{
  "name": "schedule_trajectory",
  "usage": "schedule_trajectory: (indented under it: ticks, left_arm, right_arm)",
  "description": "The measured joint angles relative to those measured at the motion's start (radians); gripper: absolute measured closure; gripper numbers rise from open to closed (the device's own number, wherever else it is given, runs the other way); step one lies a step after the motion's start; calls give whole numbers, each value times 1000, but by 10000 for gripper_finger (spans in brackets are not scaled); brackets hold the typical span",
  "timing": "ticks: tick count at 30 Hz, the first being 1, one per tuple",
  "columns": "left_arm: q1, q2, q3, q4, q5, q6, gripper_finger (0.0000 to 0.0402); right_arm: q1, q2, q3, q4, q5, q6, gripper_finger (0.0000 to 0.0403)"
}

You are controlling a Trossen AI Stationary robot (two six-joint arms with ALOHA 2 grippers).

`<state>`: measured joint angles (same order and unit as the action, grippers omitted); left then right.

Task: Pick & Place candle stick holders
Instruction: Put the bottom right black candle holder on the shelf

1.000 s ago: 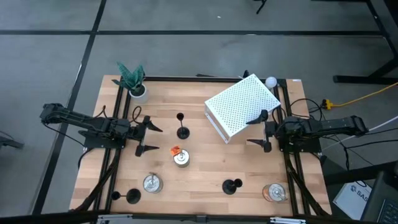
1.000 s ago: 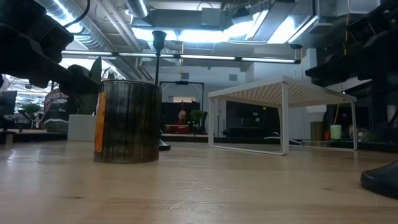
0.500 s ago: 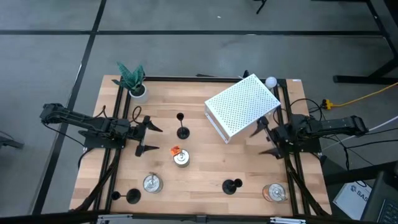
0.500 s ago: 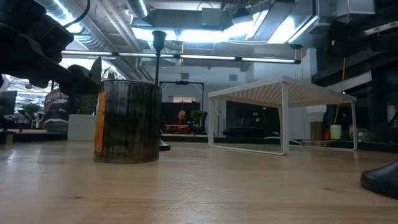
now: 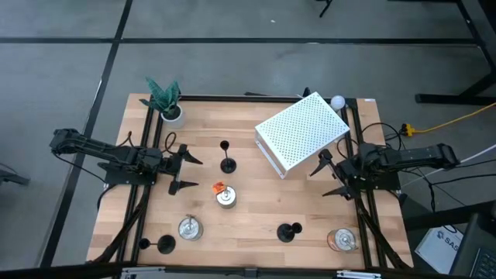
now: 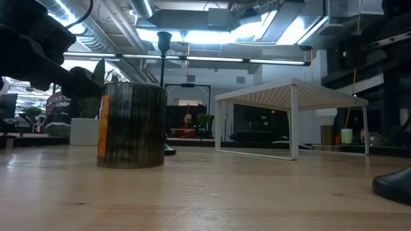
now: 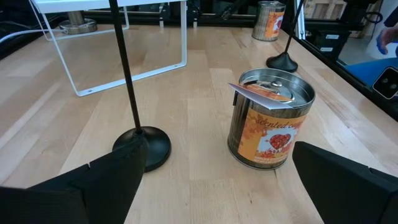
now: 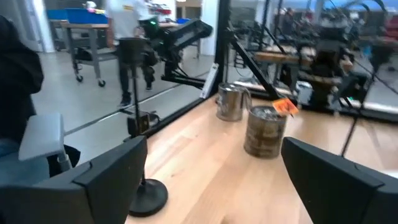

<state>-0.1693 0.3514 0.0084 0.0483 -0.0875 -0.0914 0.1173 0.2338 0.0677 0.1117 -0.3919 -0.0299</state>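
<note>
Three matte-black candle stick holders stand upright on their round bases on the wooden table point(image 5: 256, 256). A tall one point(image 5: 226, 159) stands mid-table and also shows in the left wrist view point(image 7: 127, 87). Another tall one point(image 5: 288, 231) is near the front and also shows in the right wrist view point(image 8: 138, 149). The third point(image 5: 164, 245) is at the front left. My left gripper point(image 5: 184, 172) is open and empty, left of the mid-table holder. My right gripper point(image 5: 325, 179) is open and empty at the table's right, just in front of the white rack.
A white perforated rack point(image 5: 301, 133) stands on thin legs at the back right. Three tins stand on the table: one with an orange label point(image 5: 225, 196), one front left point(image 5: 188, 228), one front right point(image 5: 342, 239). A potted plant point(image 5: 165, 101) is at the back left. People show beyond the table point(image 8: 18, 74).
My right gripper has moved a little toward the table's near edge and turned slightly, staying open. The left arm and all objects have kept still.
</note>
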Motion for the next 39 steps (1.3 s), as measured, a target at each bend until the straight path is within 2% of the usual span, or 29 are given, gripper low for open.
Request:
schedule_trajectory:
  ticks: [9,25,31,39]
  left_arm:
    - [0,0,0,0,0,0,1]
    - [0,0,0,0,0,0,1]
    - [0,0,0,0,0,0,1]
    - [0,0,0,0,0,0,2]
  right_arm:
    - [51,83,0,41,16,35,28]
    - [242,321,0,177,189,119,28]
    - [274,398,-1,279,242,131,28]
    - [292,488,-1,353,246,160,28]
